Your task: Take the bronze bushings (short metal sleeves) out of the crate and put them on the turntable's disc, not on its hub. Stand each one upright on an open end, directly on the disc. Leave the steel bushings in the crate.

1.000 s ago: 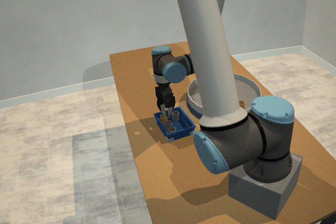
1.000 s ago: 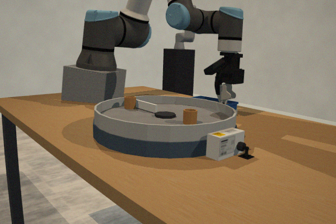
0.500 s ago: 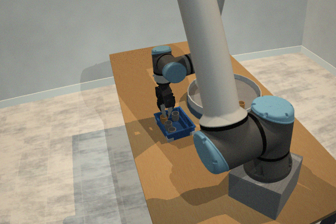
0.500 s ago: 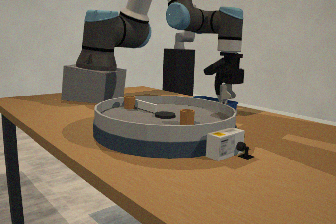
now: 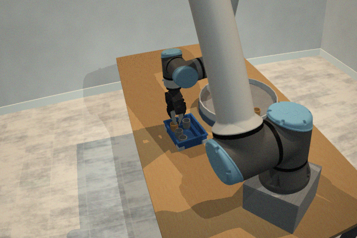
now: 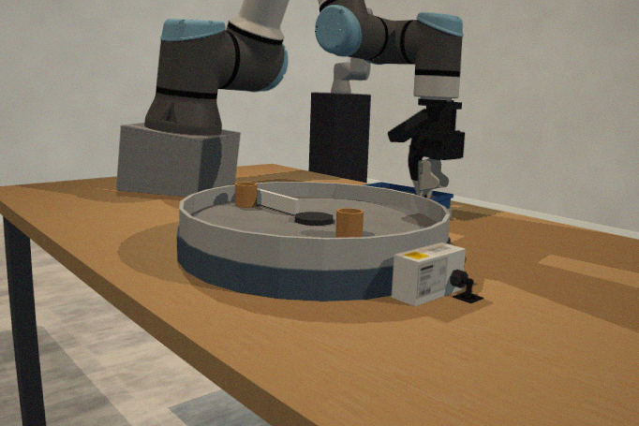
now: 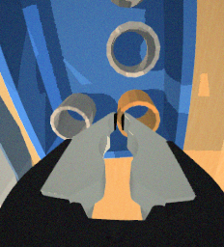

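- Gripping stage of the last pick: the gripper (image 7: 118,122) is down inside the blue crate (image 5: 199,136), its two fingers drawn almost together on the near wall of a bronze bushing (image 7: 154,115). One tip is outside the sleeve and one inside, as far as the wrist view shows.
- The pinch looks thin (only the sleeve's wall between the pads), so I judge the hold real but narrow.
- That bushing stands upright in the crate's far corner in the top view, apparently not yet lifted off the crate floor.
- Done: two bronze bushings stand upright on the turntable's disc (image 6: 231,214), one near the far rim (image 6: 245,195) and one toward the front (image 6: 349,222). Both are apart from the dark hub (image 6: 313,218).
- Left: this one bronze piece, the only bronze I see in the crate.
- Steel bushings remain in the crate, three by the top view, one just beside the gripped sleeve (image 7: 80,103) and one further off (image 7: 110,50).
- Estimate: roughly two thirds complete; lift, carry and upright placement on the disc outstanding.
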Available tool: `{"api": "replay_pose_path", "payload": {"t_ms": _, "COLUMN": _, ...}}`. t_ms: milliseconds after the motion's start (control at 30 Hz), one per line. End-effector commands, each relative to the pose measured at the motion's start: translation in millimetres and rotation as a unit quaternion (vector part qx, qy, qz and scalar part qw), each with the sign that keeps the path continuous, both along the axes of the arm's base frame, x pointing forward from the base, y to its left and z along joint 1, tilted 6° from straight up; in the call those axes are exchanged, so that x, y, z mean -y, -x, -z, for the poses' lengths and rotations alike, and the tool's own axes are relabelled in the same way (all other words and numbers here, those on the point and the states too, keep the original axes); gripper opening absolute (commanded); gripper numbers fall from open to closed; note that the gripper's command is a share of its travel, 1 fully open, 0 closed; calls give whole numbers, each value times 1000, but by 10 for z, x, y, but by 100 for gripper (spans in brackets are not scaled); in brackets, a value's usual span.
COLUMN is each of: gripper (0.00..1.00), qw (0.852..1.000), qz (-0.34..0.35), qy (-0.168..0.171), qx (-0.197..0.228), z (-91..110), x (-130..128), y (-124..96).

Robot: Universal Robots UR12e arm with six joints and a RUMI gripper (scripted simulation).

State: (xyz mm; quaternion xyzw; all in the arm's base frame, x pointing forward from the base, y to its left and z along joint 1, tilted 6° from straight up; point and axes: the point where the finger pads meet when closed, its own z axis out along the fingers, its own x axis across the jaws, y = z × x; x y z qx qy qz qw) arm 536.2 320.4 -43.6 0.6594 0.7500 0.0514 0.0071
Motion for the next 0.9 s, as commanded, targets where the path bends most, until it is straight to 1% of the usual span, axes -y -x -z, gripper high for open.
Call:
{"api": "replay_pose_path", "payload": {"t_ms": 0, "gripper": 0, "qw": 1000, "qz": 0, "qy": 0, "qx": 1, "z": -15, "x": -1, "y": -5}}
{"api": "replay_pose_path", "payload": {"t_ms": 200, "gripper": 0, "qw": 1000, "qz": 0, "qy": 0, "qx": 1, "z": -112, "x": 6, "y": 3}}
{"api": "replay_pose_path", "payload": {"t_ms": 333, "gripper": 0, "qw": 1000, "qz": 0, "qy": 0, "qx": 1, "z": -240, "x": 14, "y": 13}}
{"api": "replay_pose_path", "payload": {"t_ms": 467, "gripper": 0, "qw": 1000, "qz": 0, "qy": 0, "qx": 1, "z": -409, "x": 26, "y": 27}}
{"api": "replay_pose_path", "payload": {"t_ms": 533, "gripper": 0, "qw": 1000, "qz": 0, "qy": 0, "qx": 1, "z": -409, "x": 26, "y": 27}}
{"api": "replay_pose_path", "payload": {"t_ms": 867, "gripper": 0, "qw": 1000, "qz": 0, "qy": 0, "qx": 1, "z": -880, "x": 58, "y": 64}}
